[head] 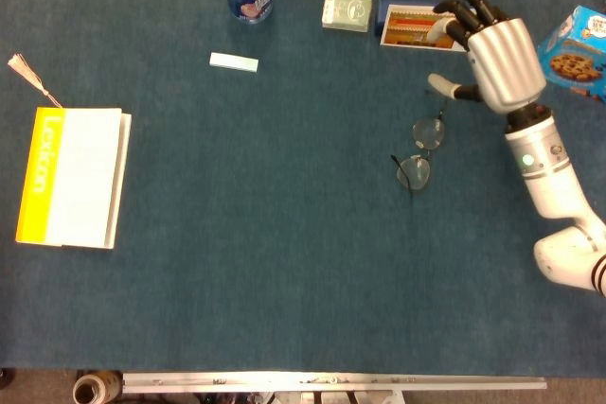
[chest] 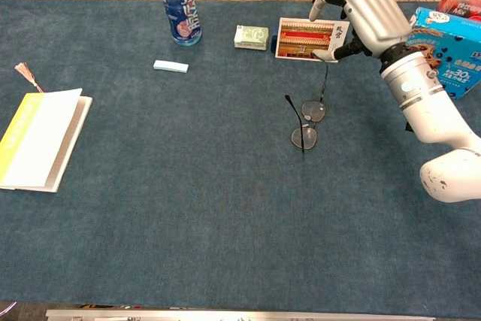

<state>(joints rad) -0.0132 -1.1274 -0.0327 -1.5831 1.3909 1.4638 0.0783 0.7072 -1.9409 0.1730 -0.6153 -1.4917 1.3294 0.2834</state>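
The right hand (head: 492, 59) hovers over the glasses' (head: 421, 150) far arm, fingers apart; nothing grasped yet, glasses on the surface.

The right robot hand (head: 494, 61) hovers, fingers apparently spread, over the glasses (head: 421, 150) and postcard box (head: 417, 27).

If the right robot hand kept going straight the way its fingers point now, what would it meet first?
Probably the picture card box at the table's far edge: the right robot hand hovers with its fingers reaching over the box's right end. Its height above the box is unclear. The glasses lie nearer, out of that line.
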